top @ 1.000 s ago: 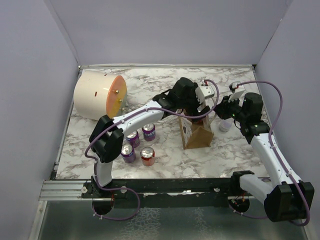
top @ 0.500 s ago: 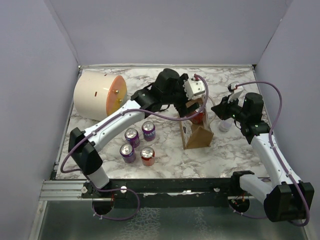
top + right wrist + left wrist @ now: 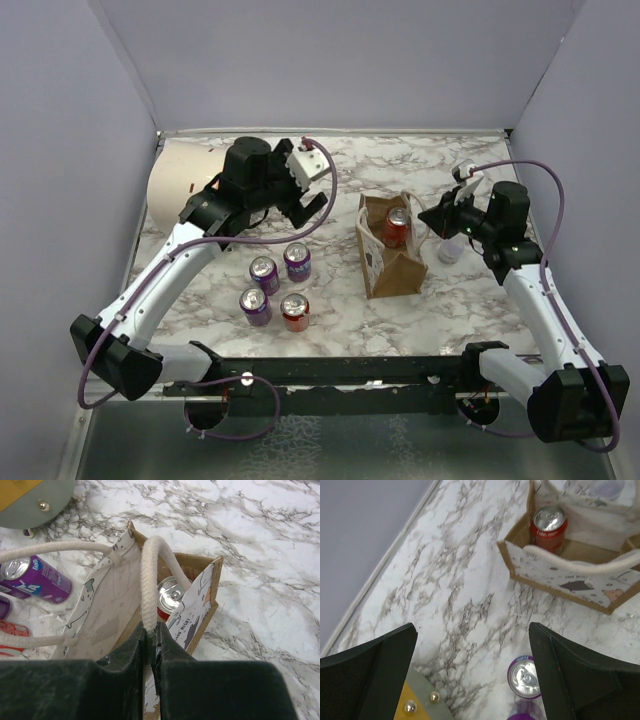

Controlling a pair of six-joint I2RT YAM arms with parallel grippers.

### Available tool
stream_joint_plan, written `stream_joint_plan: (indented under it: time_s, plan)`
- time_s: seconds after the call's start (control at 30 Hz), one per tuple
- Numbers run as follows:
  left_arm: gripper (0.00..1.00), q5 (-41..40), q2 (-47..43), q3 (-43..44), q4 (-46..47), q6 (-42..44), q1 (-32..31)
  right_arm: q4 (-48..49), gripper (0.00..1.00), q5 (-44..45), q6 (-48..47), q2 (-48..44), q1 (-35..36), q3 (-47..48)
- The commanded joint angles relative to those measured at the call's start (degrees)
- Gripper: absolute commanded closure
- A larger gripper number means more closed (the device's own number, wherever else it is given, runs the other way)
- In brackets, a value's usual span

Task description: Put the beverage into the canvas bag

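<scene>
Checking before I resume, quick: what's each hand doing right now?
Left hand: open, empty.
Right hand: closed on the canvas bag's white handle.

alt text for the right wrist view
The right end effector pinches the white rope handle of the canvas bag. A red can stands inside the bag; a purple can sits outside on the marble table.

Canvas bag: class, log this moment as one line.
red can in canvas bag | left gripper open | right gripper shut on handle
</scene>
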Motion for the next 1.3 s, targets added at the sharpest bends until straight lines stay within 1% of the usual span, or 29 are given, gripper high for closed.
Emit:
stream_joint_plan:
  time_s: [0.0,0.17,0.23,0.37,0.6,0.9,1.07,1.27]
  plan:
    - [0.04,-0.4,-5.2,-8.0,0.5,-2.0,4.2,-2.1,0.99,-3.9,-1.9,0.9,-0.2,2.9]
    - [0.03,-3.1,-9.3,-15.8,1.4,-2.0,7.2,-2.7,0.99,-3.2,-1.9,0.8,-0.2,3.1]
    - [0.03,-4.8,-9.8,-17.5,0.6,-0.4,7.3,-2.5,0.98,-3.3,-1.8,0.8,-0.2,3.1]
    - [0.03,-5.0,-9.5,-20.1,-1.1,1.4,7.3,-1.9,0.94,-4.1,-1.7,0.0,-0.2,2.3]
    - [0.03,-4.6,-7.9,-22.1,-1.0,1.4,7.4,-2.1,0.86,-4.8,-1.6,-0.6,-0.2,2.6]
    - [0.03,-4.4,-6.8,-23.3,-0.6,2.6,7.5,-4.1,0.64,-5.8,-1.1,2.4,-0.2,5.7]
    - [0.03,-4.1,-6.2,-24.2,-0.7,3.5,7.5,-4.2,0.59,-5.8,-0.6,3.2,-0.2,6.9]
    - [0.03,-4.0,-5.8,-24.3,-0.6,3.7,7.5,-4.5,0.58,-4.4,0.2,5.1,-0.2,8.7]
